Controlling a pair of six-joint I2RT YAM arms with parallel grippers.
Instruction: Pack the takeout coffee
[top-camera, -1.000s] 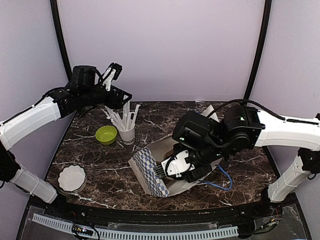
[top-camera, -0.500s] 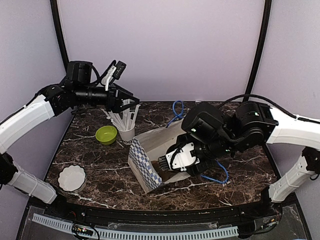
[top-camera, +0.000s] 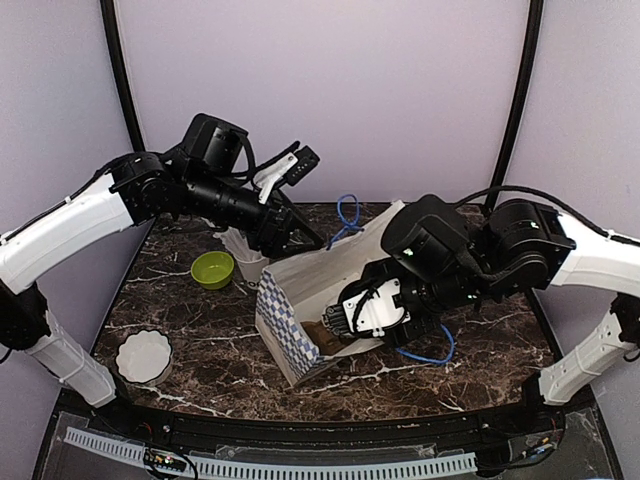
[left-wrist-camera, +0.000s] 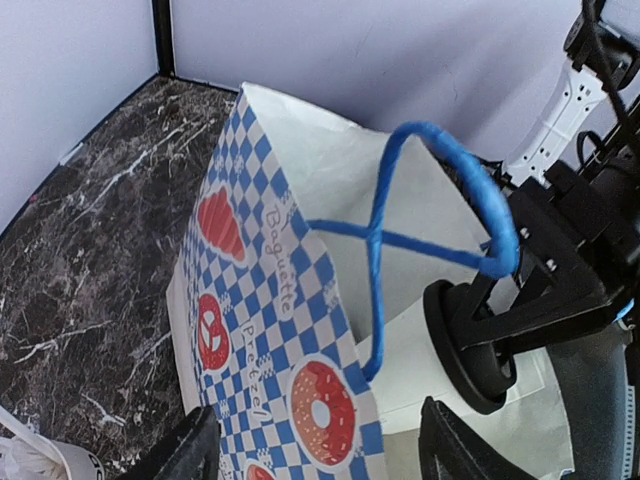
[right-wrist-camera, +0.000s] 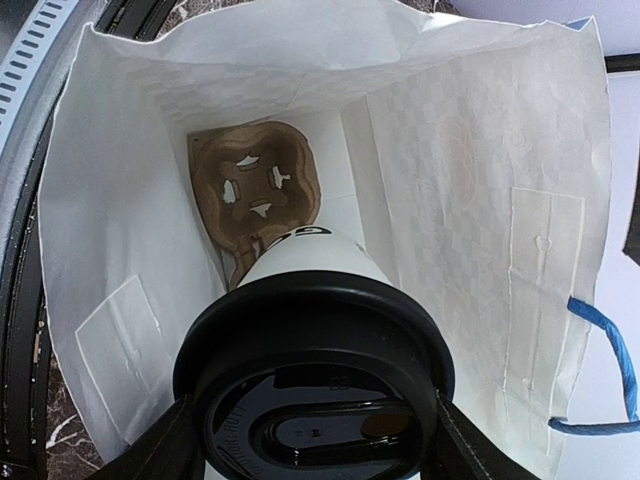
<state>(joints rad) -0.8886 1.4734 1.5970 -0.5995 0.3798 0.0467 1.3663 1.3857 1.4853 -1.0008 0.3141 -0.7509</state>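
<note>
Left claw (left-wrist-camera: 315, 450) has swung across to the handle (left-wrist-camera: 480, 190) of the bag (top-camera: 285, 320), jaws apart, empty. I find the right claw (right-wrist-camera: 315, 445) gripping the cup (right-wrist-camera: 310, 330) inside the bag mouth, above the carrier (right-wrist-camera: 255, 190). I judge seating comes next.

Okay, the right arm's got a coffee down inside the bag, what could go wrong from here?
The cup in the right gripper hangs inside the paper bag. The pulp carrier beneath it lies off toward one wall, so the cup may miss a pocket and tip. The left gripper is open by the blue handle and grips nothing, so the unheld bag could shift or fold.
</note>
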